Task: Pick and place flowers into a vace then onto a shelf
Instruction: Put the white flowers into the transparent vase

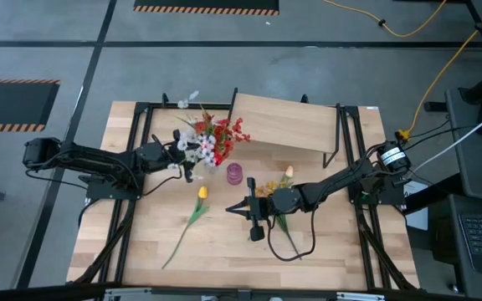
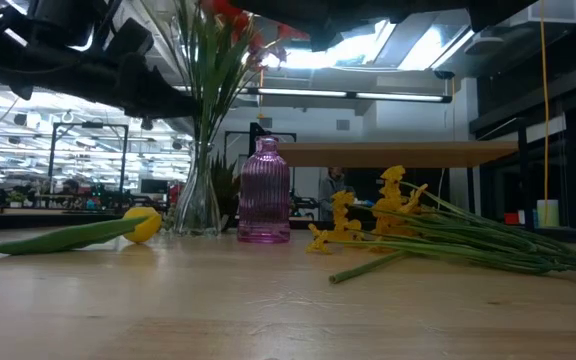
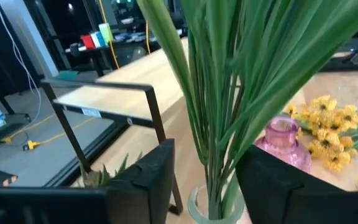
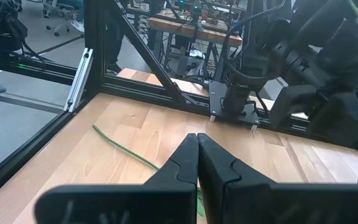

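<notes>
A clear glass vase [image 2: 198, 205] stands on the tabletop with red, white and pink flowers [image 1: 213, 138] in it. My left gripper [image 1: 188, 161] is open, and its fingers [image 3: 148, 180] stand on either side of the green stems [image 3: 219, 124] just above the vase's mouth [image 3: 197, 208]. Whether they touch the leaves, I cannot tell. A yellow tulip [image 1: 202, 193] and a bunch of yellow flowers [image 1: 273, 187] lie flat on the table. My right gripper [image 4: 197, 155] is shut on nothing and hovers over the table's middle [image 1: 234, 209]. The shelf [image 1: 287, 121] stands at the far edge.
A small pink ribbed vase [image 1: 235, 173] stands right of the clear vase, between it and the yellow bunch. The bunch's long stems [image 1: 289, 242] run toward the near edge. A loose green stem [image 4: 126, 151] lies ahead of my right gripper. A black frame [image 4: 135, 87] borders the table.
</notes>
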Action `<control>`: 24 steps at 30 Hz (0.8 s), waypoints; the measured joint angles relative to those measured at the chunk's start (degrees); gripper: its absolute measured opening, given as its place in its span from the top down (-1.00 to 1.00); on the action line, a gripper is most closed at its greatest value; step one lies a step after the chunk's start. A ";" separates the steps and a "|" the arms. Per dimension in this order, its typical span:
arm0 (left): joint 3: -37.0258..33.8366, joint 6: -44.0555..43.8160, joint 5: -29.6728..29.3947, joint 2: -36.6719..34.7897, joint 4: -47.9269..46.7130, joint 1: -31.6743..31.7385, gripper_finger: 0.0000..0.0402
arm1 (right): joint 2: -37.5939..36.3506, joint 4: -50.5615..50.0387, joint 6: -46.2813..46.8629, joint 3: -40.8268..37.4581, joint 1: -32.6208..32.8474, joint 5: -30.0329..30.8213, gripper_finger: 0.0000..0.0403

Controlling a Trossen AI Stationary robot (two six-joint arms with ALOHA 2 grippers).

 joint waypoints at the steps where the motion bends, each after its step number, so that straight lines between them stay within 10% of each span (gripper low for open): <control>1: 0.00 0.27 0.00 -0.67 0.01 0.00 0.18 | 0.00 -0.01 0.00 0.00 0.00 0.01 0.97; 24: 0.00 4.48 -7.97 -19.47 -15.10 -7.07 0.07 | 0.00 0.03 0.22 0.00 0.00 0.02 0.97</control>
